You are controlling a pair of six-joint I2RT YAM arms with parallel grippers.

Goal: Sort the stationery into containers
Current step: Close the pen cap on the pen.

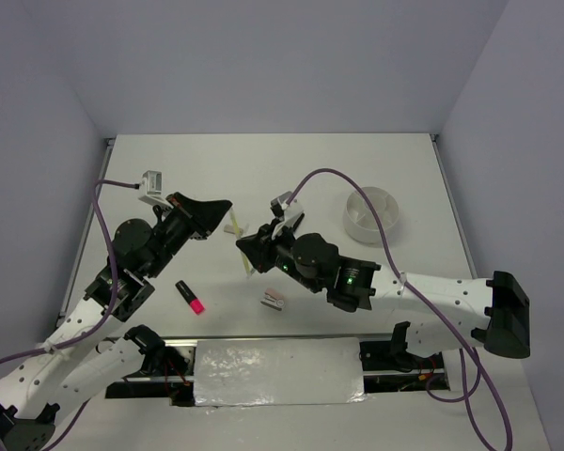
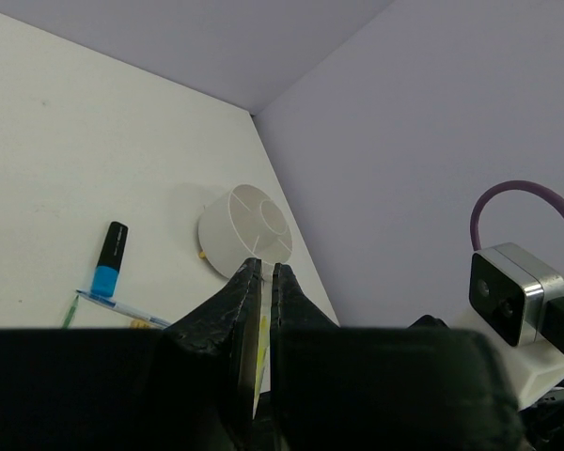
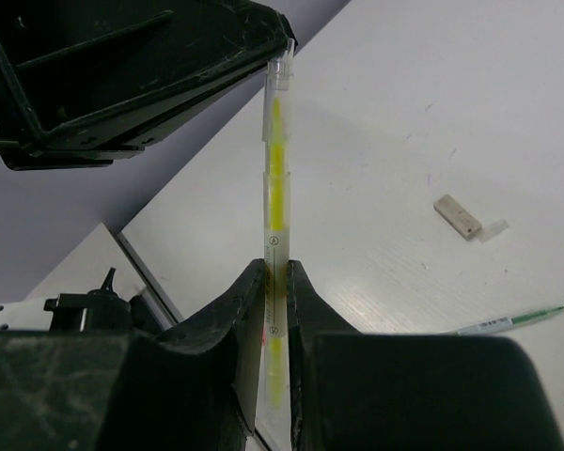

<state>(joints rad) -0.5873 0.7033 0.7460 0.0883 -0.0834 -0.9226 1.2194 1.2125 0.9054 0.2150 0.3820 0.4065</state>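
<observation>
A thin pale yellow pen [image 3: 276, 160] spans between my two grippers above the table. My right gripper [image 3: 275, 270] is shut on its lower part; in the top view this gripper [image 1: 248, 247] is at mid table. My left gripper [image 1: 226, 210] is closed on the pen's other end, which shows as a yellow strip [image 2: 260, 349] between its narrow jaws [image 2: 261, 267]. The round white divided tub [image 1: 372, 215] stands at the right, apart from both grippers. A pink-ended black highlighter [image 1: 190, 296] lies near the front. A blue-ended black marker [image 2: 109, 258] lies left of the tub [image 2: 244, 230].
A small whitish eraser or clip [image 1: 273, 300] lies by the front edge. Another pale eraser [image 3: 458, 216] lies on the table. A blue pen [image 2: 122, 308] and a greenish pen [image 3: 508, 321] lie near the marker. Grey walls enclose the table on three sides.
</observation>
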